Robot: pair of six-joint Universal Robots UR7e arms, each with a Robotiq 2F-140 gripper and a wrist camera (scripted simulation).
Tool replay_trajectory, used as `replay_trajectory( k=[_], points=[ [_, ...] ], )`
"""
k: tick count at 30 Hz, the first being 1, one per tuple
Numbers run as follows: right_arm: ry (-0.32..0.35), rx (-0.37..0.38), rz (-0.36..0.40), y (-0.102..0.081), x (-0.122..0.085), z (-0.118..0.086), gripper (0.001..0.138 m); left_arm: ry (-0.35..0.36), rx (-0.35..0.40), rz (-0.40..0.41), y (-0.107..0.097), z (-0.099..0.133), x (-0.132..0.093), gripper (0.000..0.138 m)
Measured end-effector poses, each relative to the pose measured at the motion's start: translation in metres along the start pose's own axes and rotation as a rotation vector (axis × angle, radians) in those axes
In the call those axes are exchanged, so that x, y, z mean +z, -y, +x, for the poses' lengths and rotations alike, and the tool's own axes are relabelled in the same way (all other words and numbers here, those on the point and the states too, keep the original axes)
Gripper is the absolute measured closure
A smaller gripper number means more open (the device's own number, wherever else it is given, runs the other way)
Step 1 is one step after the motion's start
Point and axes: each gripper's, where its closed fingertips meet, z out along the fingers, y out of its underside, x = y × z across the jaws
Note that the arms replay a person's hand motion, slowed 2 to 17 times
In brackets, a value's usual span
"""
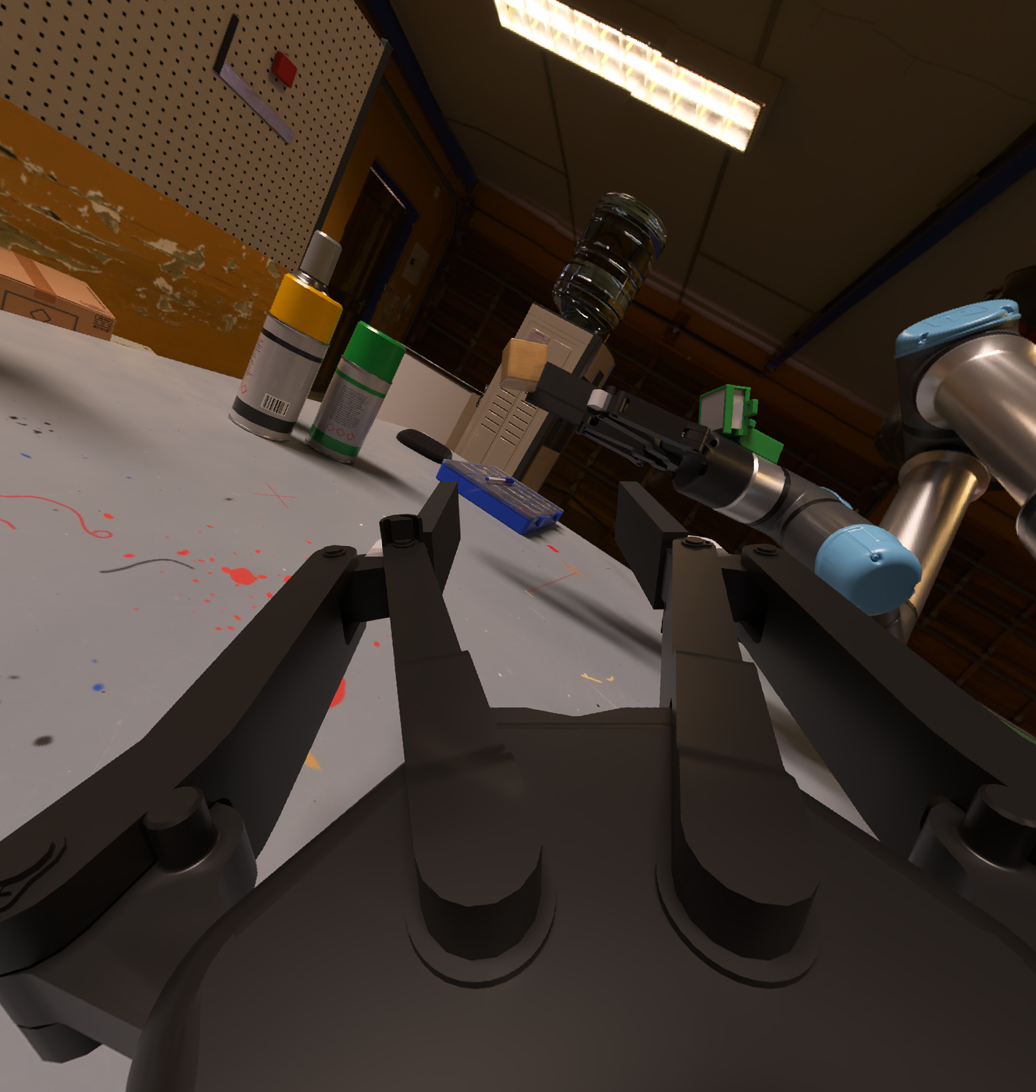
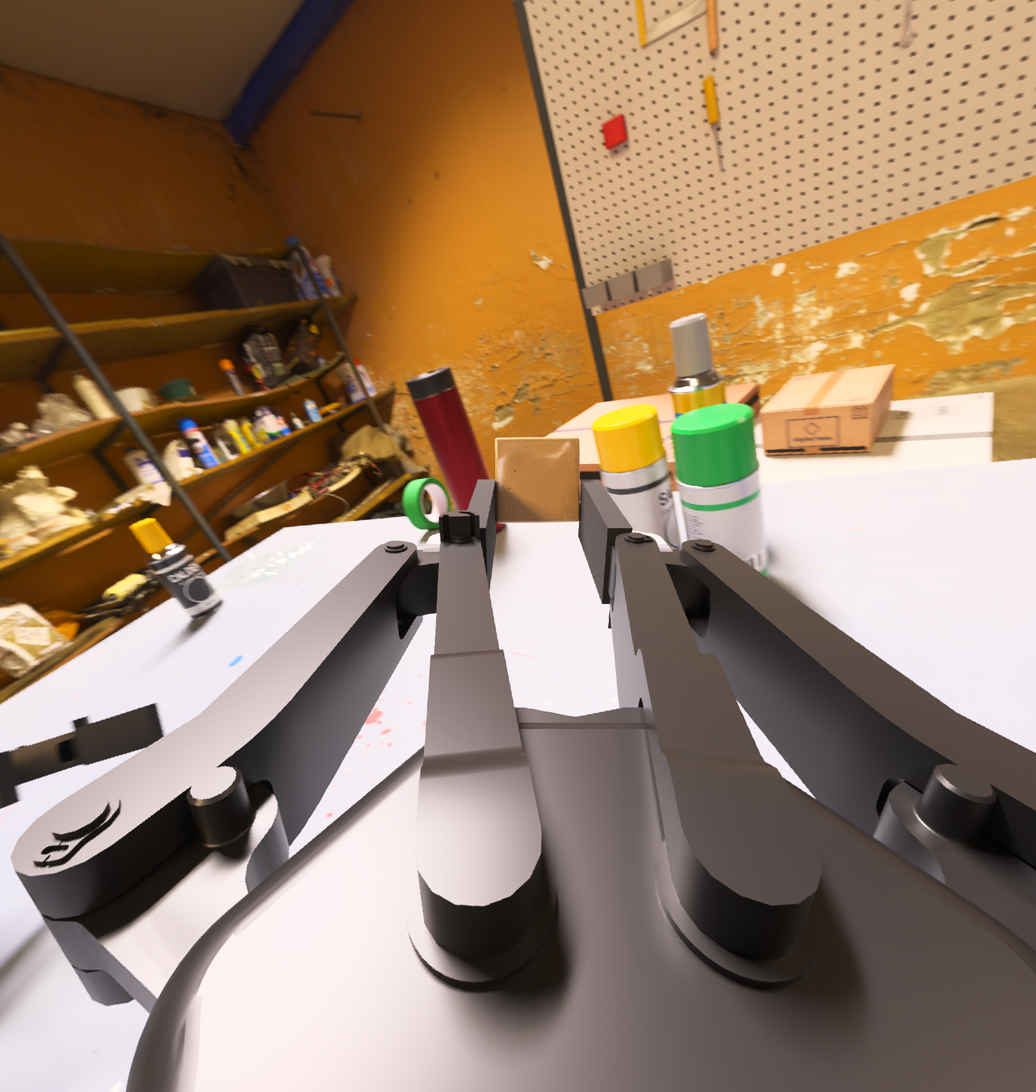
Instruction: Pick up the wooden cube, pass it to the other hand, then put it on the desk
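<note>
The wooden cube (image 2: 537,478) is a light tan block clamped between the fingertips of my right gripper (image 2: 538,503), which is shut on it and holds it in the air above the grey paint-spattered desk (image 2: 888,561). In the left wrist view the cube (image 1: 524,363) and the right gripper (image 1: 542,381) show ahead and higher, with the right arm reaching in from the right. My left gripper (image 1: 540,520) is open and empty, low over the desk (image 1: 149,620), well short of the cube. A dark piece that may be a left finger (image 2: 90,741) shows at lower left.
A yellow-capped spray can (image 1: 291,360) and a green-capped one (image 1: 359,393) stand behind the cube, and both also show in the right wrist view (image 2: 631,461) (image 2: 716,478). A blue case (image 1: 498,493), a green tape roll (image 2: 424,502), a maroon tumbler (image 2: 445,437), a small upright can (image 2: 176,567) and a cardboard box (image 2: 829,410) are on the desk.
</note>
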Motion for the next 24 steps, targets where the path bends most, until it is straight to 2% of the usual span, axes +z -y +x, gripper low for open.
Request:
replay_trajectory(
  k=[10,24],
  points=[
    [-0.260,-0.060,-0.090,-0.010,0.001,0.067,0.101,0.000,0.037,-0.036,-0.007,0.003,0.004,0.068],
    [-0.498,-0.119,-0.282,-0.039,0.005,0.132,0.101,0.006,0.084,-0.078,-0.015,0.005,0.008,0.068]
  ],
)
